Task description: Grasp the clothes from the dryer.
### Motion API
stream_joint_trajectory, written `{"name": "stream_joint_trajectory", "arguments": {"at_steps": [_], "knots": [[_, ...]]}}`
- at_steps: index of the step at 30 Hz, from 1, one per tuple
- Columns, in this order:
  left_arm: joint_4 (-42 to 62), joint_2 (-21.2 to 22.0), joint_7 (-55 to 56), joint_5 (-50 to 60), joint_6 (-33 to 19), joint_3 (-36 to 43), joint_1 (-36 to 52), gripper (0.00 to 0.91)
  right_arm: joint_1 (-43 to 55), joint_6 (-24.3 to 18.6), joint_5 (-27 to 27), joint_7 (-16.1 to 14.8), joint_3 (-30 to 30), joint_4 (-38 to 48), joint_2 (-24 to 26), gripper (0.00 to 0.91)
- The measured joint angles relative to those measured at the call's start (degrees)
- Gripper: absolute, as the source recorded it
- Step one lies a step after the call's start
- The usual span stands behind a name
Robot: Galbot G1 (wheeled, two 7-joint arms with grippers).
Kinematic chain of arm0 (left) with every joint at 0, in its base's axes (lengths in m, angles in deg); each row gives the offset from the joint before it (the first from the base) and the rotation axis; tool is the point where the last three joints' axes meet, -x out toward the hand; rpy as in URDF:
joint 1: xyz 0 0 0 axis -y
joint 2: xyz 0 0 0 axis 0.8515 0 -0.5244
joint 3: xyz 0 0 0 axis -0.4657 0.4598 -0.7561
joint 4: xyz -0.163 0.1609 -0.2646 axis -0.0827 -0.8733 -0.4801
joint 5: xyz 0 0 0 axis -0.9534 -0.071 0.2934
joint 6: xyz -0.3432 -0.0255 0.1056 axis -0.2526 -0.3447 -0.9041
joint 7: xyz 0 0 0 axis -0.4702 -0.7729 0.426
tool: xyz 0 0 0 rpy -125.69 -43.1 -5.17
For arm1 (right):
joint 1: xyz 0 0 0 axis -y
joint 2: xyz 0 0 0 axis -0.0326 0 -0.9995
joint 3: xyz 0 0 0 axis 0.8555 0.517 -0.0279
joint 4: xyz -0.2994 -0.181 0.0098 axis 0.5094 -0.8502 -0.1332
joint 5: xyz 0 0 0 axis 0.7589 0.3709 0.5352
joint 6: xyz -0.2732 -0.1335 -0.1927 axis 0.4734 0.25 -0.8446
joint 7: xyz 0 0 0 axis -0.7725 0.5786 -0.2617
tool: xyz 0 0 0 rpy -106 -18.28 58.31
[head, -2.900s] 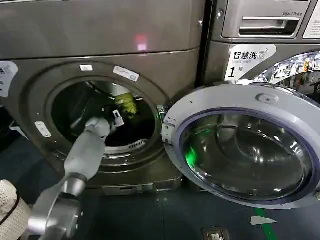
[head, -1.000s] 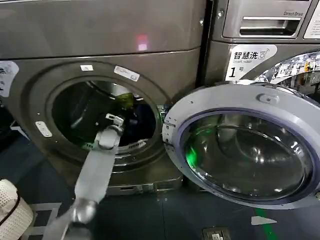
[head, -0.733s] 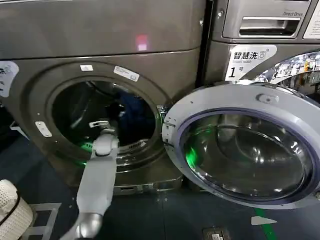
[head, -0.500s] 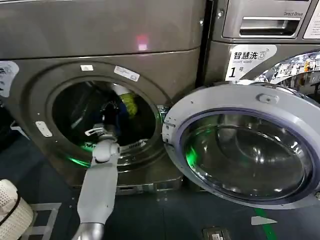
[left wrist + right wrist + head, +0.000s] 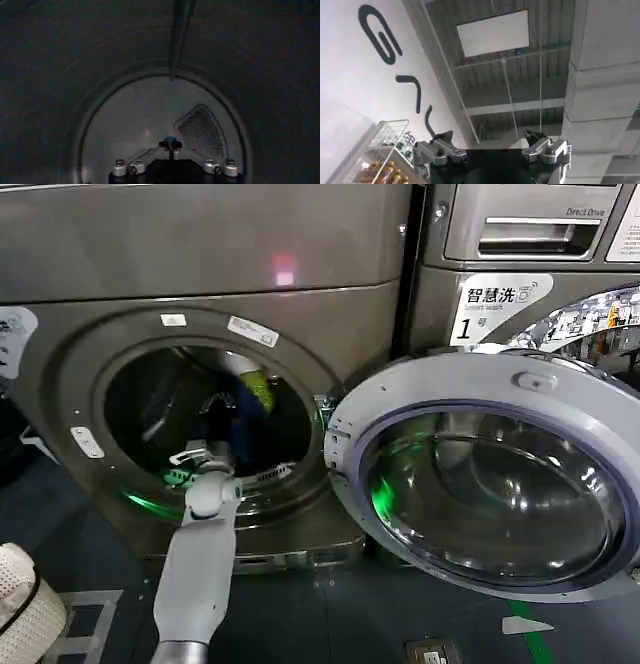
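Observation:
The dryer (image 5: 60, 354) stands with its round door swung open to the right. My left arm reaches through the porthole, and my left gripper (image 5: 205, 452) sits well inside the drum. Beyond it lie the clothes: a dark navy garment (image 5: 232, 419) with a yellow-green lump (image 5: 258, 390) at its far end. In the left wrist view my left gripper (image 5: 171, 144) is shut, fingers meeting at a point with a bit of blue fabric pinched there, the drum's back wall (image 5: 140, 115) behind. My right gripper (image 5: 488, 134) is open, pointing at a ceiling.
The open silver-rimmed glass door (image 5: 480, 379) fills the space right of the porthole. A lighter grey machine (image 5: 500, 294) with a drawer handle stands behind it. A white knitted object (image 5: 25, 604) sits at the lower left on the dark floor.
My left gripper has moved slightly lower inside the drum. The navy garment and yellow-green lump have shifted inside the drum.

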Motion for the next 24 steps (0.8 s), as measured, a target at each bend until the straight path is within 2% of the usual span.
{"name": "stream_joint_trajectory", "arguments": {"at_steps": [24], "knots": [[0.5, 0.1, -1.0, 1.7, -0.1, -0.1, 0.4, 0.000, -0.2, 1.2, -0.2, -0.2, -1.8, 0.5, 0.2, 0.907]]}}
